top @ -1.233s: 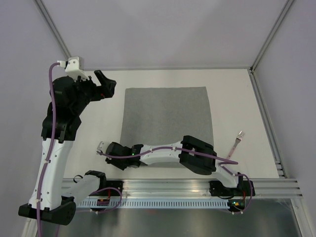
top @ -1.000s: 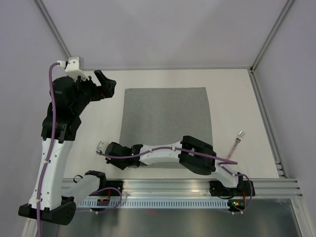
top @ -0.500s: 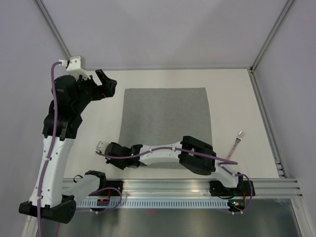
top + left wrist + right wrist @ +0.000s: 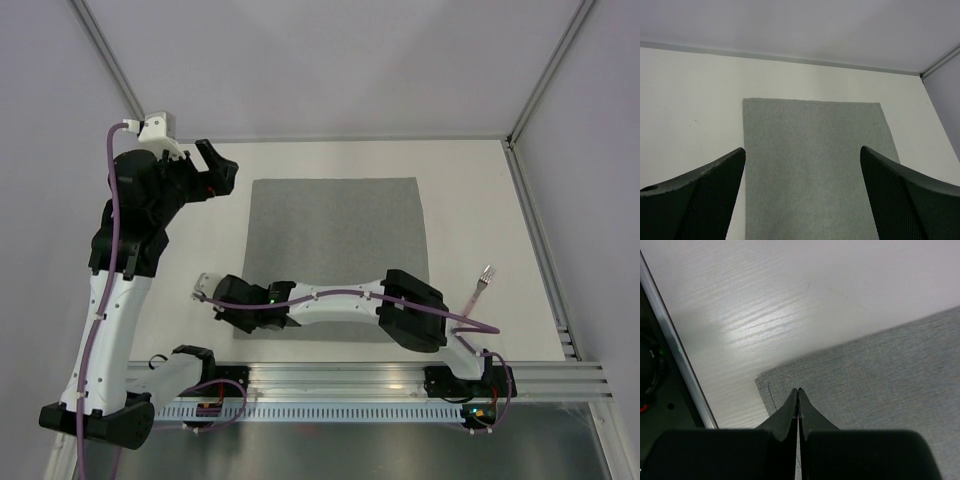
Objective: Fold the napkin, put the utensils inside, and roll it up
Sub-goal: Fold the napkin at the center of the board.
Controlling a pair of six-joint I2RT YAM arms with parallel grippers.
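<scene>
We count one large square grey cloth napkin (image 4: 335, 240) flat on the table (image 4: 470, 190), one slim pink-handled fork (image 4: 479, 288) at its 4 o'clock, and two grippers. The left gripper (image 4: 217, 165) hovers at 10 o'clock, jaws spread. The right gripper (image 4: 798, 392) has its jaws pressed together at the napkin's 7 o'clock corner. They've just closed, and that arm has nudged toward 12.

The table (image 4: 470, 200) is viewed from overhead; the napkin (image 4: 335, 235) is shared by all views, seen closest at the right wrist
</scene>
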